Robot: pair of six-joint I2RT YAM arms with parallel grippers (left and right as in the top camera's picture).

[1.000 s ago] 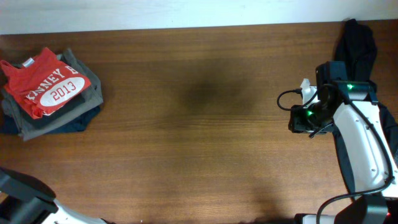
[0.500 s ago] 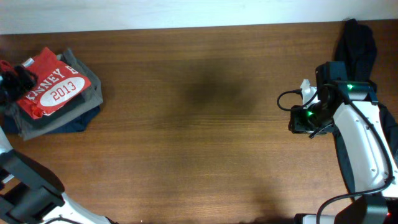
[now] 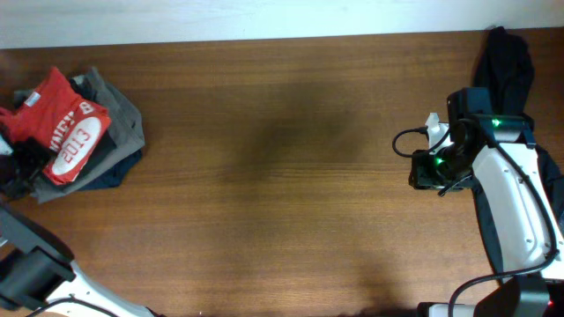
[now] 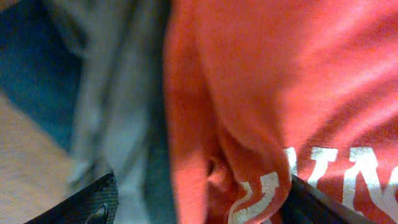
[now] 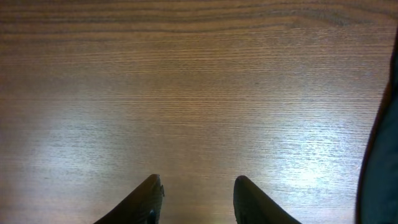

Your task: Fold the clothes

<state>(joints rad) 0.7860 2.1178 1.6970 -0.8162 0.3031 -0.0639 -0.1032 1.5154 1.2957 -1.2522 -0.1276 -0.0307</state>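
Observation:
The red-orange T-shirt [image 3: 70, 123] with "2013" in a white oval lies bunched on top of a garment pile at the far left. My left gripper [image 3: 24, 151] is pressed into the shirt's left edge. In the left wrist view its fingers [image 4: 199, 205] are wide apart, with a fold of the red shirt [image 4: 261, 93] and its white lettering between them. The limp black garment [image 3: 505, 55] lies at the back right; its edge shows in the right wrist view [image 5: 385, 155]. My right gripper [image 3: 418, 169] is open and empty over bare wood [image 5: 198, 193], left of the black garment.
Under the red shirt lie a grey garment [image 3: 125, 113] and a dark blue one [image 3: 110, 176]; both show in the left wrist view, grey [image 4: 112, 93] and blue [image 4: 31, 68]. The wooden table [image 3: 282, 176] meets a white wall at the back.
My left gripper came in from the left onto the red shirt. The shirt has bunched up and turned, its oval now tilted steeply. The right arm has not moved.

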